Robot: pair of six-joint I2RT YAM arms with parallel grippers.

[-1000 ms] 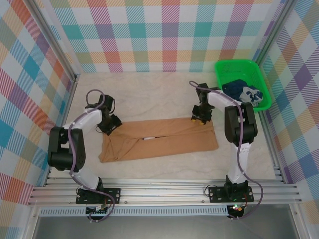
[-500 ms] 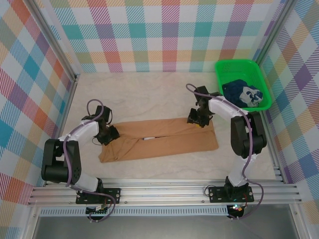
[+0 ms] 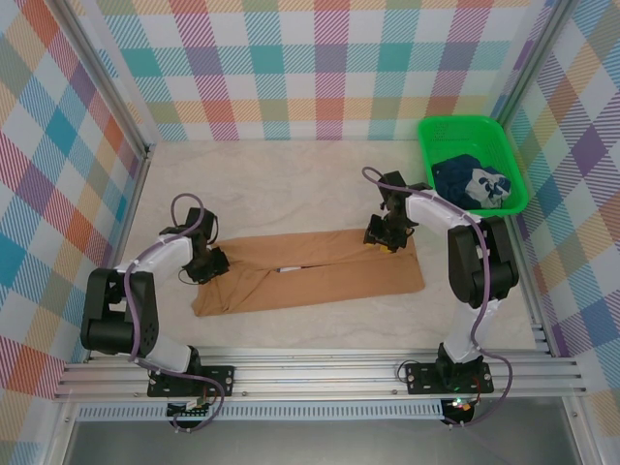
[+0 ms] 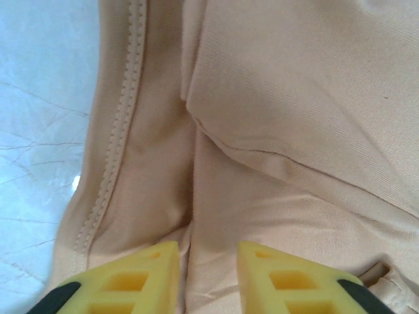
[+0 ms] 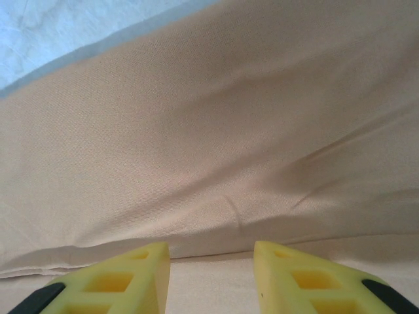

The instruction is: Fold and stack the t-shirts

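Note:
A pair of tan-brown trousers, folded into a long strip, lies across the middle of the table. My left gripper point(image 3: 208, 263) is pressed down on its far left corner. In the left wrist view its yellow fingers point(image 4: 208, 252) stand a little apart, with a raised crease of tan cloth point(image 4: 294, 98) between them. My right gripper point(image 3: 384, 235) is down on the trousers' far edge near the right end. Its fingers point(image 5: 211, 252) stand apart over a fold line in the tan cloth point(image 5: 209, 131). A dark navy t-shirt point(image 3: 470, 179) with white print lies crumpled in the basket.
A green mesh basket point(image 3: 455, 124) stands at the back right corner. Plaid walls close in the table on three sides. The pale tabletop point(image 3: 291, 184) lies bare behind the trousers, and a metal rail point(image 3: 310, 373) runs along the near edge.
My left gripper has come down and in onto the trousers' left corner, and its fingers have narrowed. The right gripper has shifted slightly left along the far edge.

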